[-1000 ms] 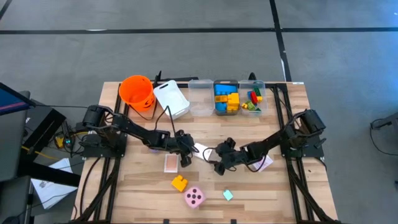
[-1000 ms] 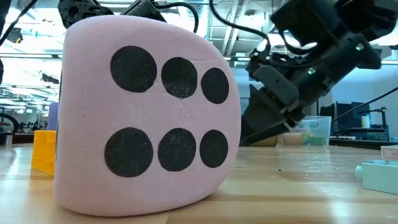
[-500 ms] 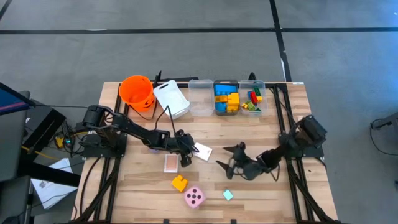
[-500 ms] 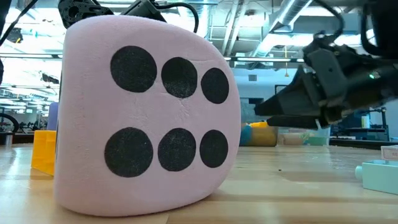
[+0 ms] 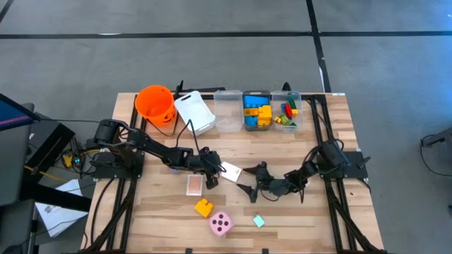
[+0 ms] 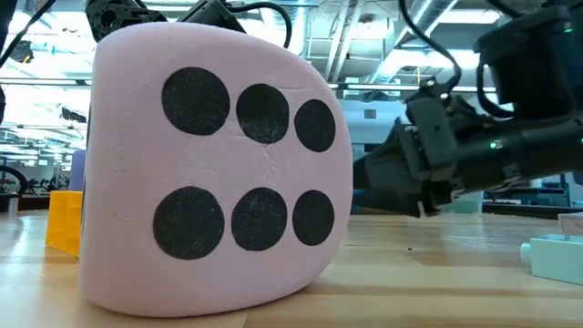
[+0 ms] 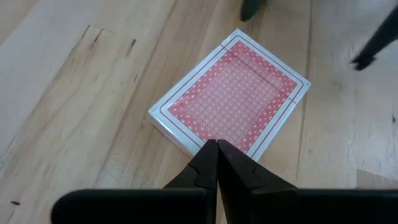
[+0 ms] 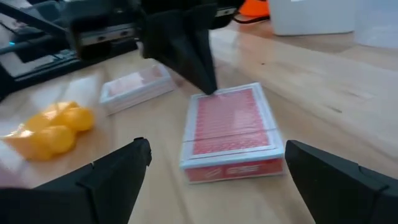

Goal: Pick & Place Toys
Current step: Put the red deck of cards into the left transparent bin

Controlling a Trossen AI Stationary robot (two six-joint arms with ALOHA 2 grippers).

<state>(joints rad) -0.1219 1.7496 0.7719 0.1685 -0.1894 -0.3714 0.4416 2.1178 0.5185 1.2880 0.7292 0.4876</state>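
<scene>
The right gripper (image 5: 250, 181), jaws spread wide, is facing the pink-backed boxed card deck (image 5: 230, 171) at frame centre; the closed left gripper (image 5: 212, 171) is pinning its edge, risking a collision.

card deck (image 7: 235, 98): red lattice back, white border, thin red frame line. second deck (image 8: 135, 88): same pink-red back. soft die (image 6: 214, 173): pale pink, black round dots, six on the near face. brick (image 5: 204, 207) beside the die: yellow. small block (image 5: 258, 221): pale mint. bucket (image 5: 155, 103): orange. worktop (image 5: 318, 219): light wood planks. fingers (image 8: 118, 174): matte black.
</scene>
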